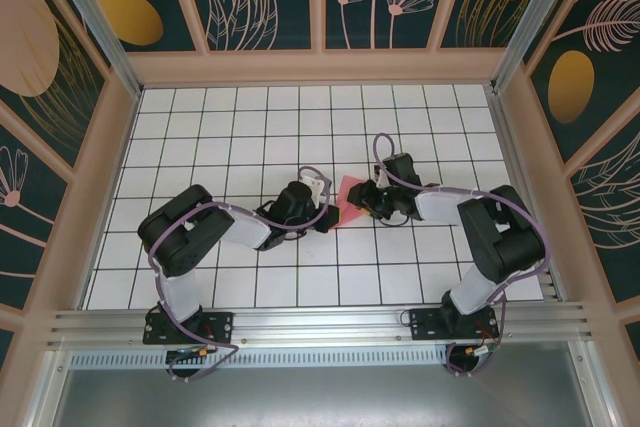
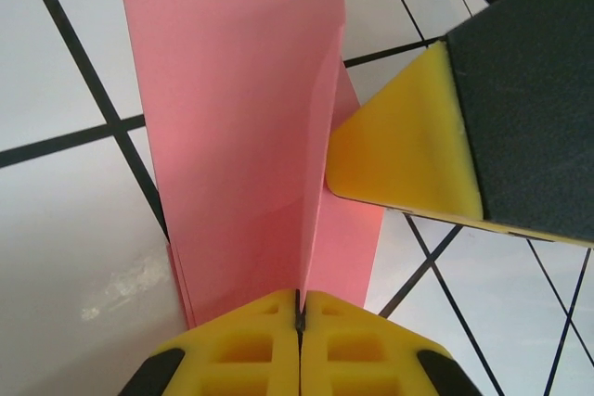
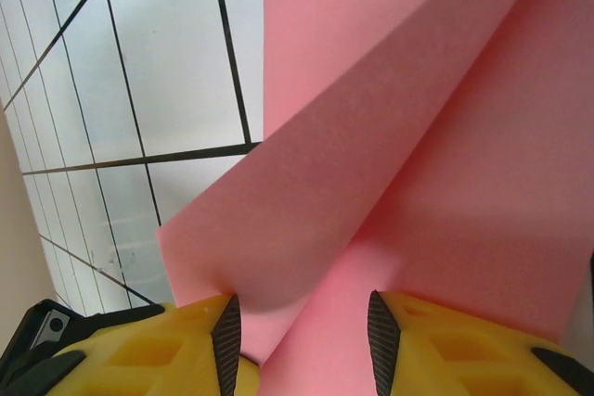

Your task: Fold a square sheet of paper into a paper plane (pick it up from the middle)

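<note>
The square sheet of paper [image 1: 347, 203] is pink-red and folded into layers, and it lies on the white grid table between the two arms. In the left wrist view a raised crease of the paper [image 2: 241, 136] runs into my left gripper [image 2: 300, 308], which is shut on that ridge. My left gripper [image 1: 325, 213] meets the sheet from the left. My right gripper [image 1: 364, 203] reaches it from the right, and one of its yellow fingers [image 2: 399, 146] touches the ridge's side. In the right wrist view my right gripper [image 3: 302, 345] stands open, with a lifted flap of the paper [image 3: 418, 136] passing loosely between its jaws. Whether the folds make the paper plane I cannot tell.
The white tiled table [image 1: 250, 127] has patterned walls on its left, far and right sides. An aluminium rail [image 1: 320, 325] carrying both arm bases runs along the near edge. Bare tiles lie beyond the paper and to the left.
</note>
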`<action>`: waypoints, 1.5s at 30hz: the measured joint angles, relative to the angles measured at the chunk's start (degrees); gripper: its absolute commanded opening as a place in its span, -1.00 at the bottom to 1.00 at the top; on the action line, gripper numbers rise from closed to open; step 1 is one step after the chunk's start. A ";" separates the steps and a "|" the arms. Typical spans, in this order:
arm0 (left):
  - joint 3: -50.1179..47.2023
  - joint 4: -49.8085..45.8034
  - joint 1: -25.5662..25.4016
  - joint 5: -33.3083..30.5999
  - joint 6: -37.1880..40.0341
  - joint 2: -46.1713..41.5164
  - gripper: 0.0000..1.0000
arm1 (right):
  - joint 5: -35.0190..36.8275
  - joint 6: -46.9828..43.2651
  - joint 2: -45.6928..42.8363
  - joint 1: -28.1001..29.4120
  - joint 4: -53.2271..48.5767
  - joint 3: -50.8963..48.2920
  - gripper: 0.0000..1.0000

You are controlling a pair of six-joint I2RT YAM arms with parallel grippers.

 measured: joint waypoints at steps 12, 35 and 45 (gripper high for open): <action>0.39 -1.18 0.00 1.46 -0.92 0.87 -0.40 | -0.35 -0.48 2.40 0.00 -0.28 1.11 -0.07; 0.61 -6.10 2.43 0.04 -5.55 -5.88 -0.31 | 5.09 -4.42 5.66 2.60 -9.42 8.37 0.00; 0.33 -4.81 2.43 1.95 -6.43 -5.73 -0.52 | 5.07 -4.42 6.56 2.71 -11.39 10.12 0.08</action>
